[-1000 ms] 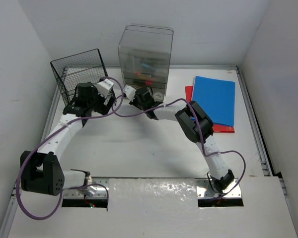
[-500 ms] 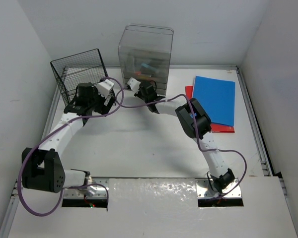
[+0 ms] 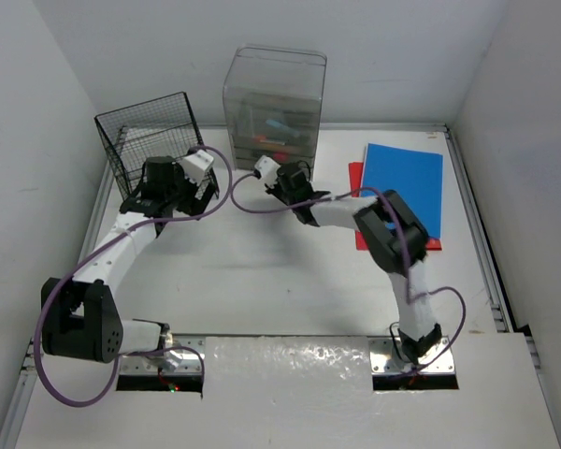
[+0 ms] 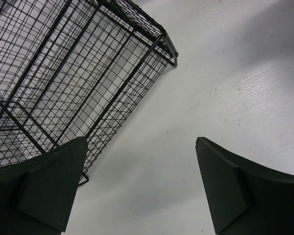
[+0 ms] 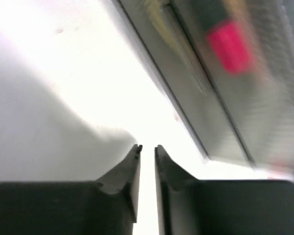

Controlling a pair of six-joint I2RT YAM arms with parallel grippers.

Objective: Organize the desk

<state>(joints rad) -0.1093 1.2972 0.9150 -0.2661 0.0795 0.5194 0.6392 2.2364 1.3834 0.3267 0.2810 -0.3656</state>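
The white desk (image 3: 262,281) is carrying everything, stretching from the near edge to the far rail. Midway back, the left hand (image 4: 141,156) is hovering released over the desk, its fingers spread wide with nothing between them, just beside the wire basket (image 4: 63,73). The right hand (image 5: 147,149) is pointing at the foot of the clear drawer box (image 3: 273,103), its fingers standing barely parted and grasping nothing. A blurred red item (image 5: 230,46) is showing inside the box. At the far right, a blue folder (image 3: 404,187) is lying on a red folder (image 3: 356,175).
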